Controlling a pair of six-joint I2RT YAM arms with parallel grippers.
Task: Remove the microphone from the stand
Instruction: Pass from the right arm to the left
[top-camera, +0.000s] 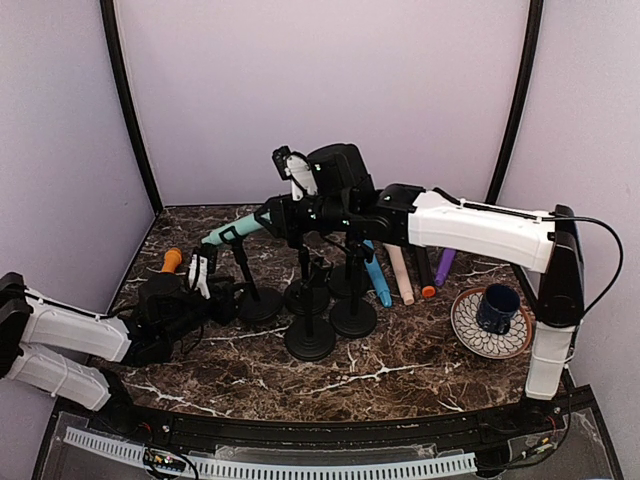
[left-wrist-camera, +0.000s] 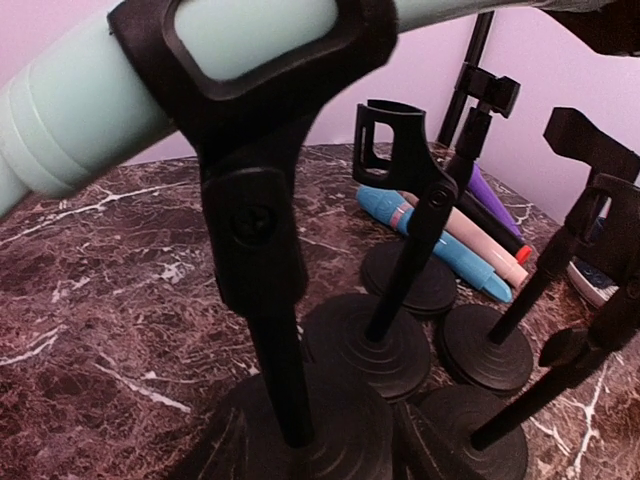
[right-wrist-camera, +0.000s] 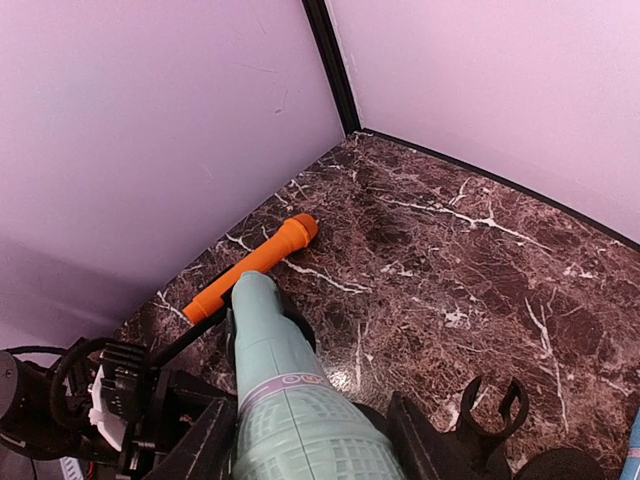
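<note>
Well, the mint-green microphone (top-camera: 245, 226) sits tilted in the clip of the leftmost stand (top-camera: 243, 268), its head towards the middle of the bench (top-camera: 400, 375) and its tail towards the left wall. The right gripper (top-camera: 272, 215) reaches across from the right, and its fingers (right-wrist-camera: 200, 445) are clamped on the head of the microphone, one on each side. The left gripper (top-camera: 200, 272) lies low beside the foot of that stand; whether its fingers are apart or together cannot be told, since the left wrist view does not show them.

The right wrist view looks along the microphone body to the clip and shows the left arm beyond it. The left wrist view looks forward and down over the feet of the stands: the clip wraps the pale body, with the black pole under it.

An orange microphone (top-camera: 172, 260) lies on the bench near the left wall, just behind the left gripper. Four empty stands (top-camera: 310, 340) crowd close to the right of the held one, under the right arm. Behind them lie a blue microphone (top-camera: 378, 280), a pink one (top-camera: 400, 272), a black one and a purple one (top-camera: 445, 265). A dark blue mug (top-camera: 497, 307) stands on a patterned saucer (top-camera: 470, 338) at the right
</note>
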